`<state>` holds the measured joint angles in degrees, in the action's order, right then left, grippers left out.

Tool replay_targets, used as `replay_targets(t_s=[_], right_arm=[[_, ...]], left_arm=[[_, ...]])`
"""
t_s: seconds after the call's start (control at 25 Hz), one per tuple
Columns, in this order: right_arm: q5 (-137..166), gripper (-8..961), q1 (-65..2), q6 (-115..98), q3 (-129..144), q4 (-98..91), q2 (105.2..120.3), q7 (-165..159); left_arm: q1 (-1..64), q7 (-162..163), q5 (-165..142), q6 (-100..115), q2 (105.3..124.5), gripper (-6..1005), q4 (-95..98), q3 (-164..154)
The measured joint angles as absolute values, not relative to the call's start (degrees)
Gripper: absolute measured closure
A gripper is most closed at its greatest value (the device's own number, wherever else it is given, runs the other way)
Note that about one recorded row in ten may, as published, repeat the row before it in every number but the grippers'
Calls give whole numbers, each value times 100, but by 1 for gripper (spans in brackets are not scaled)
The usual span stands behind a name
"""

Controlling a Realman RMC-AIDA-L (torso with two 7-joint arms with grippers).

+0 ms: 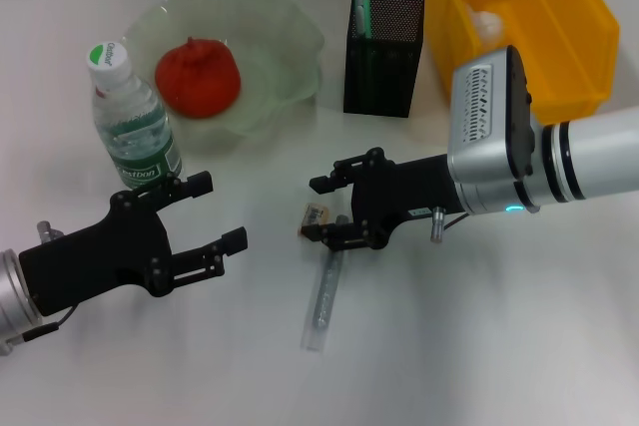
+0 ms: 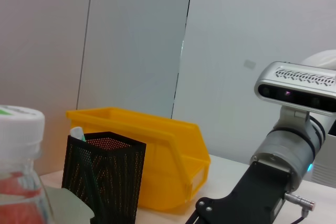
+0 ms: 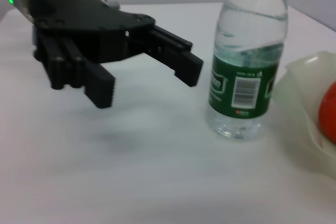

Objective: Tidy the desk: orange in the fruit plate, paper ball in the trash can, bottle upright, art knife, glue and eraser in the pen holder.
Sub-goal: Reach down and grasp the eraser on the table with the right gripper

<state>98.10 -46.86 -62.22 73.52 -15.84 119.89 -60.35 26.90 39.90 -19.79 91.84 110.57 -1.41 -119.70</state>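
The orange (image 1: 198, 77) lies in the pale green fruit plate (image 1: 280, 47). Beside the plate the bottle (image 1: 130, 117) stands upright. A white-green stick (image 1: 360, 5) pokes out of the black mesh pen holder (image 1: 384, 52). My right gripper (image 1: 315, 209) is open, its fingers on either side of the small eraser (image 1: 317, 214) on the table. The long art knife (image 1: 324, 291) lies just below it. My left gripper (image 1: 220, 210) is open near the bottle (image 3: 247, 77), holding nothing. A white paper ball (image 1: 486, 22) sits in the yellow bin (image 1: 559, 27).
The yellow bin (image 2: 157, 150) stands close behind the pen holder (image 2: 102, 177) at the back right. The right arm's silver wrist (image 1: 499, 137) reaches across the table's right side. White tabletop lies between the two grippers.
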Motion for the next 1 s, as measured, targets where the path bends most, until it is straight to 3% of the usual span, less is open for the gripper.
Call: replay_targets(t_s=[1.0], right_arm=[[9806,368,-5044,-5917,7643,-1195,11989,-6133]], left_arm=[[2689,4044,-1977,9182,11083,155,-143,-11971]])
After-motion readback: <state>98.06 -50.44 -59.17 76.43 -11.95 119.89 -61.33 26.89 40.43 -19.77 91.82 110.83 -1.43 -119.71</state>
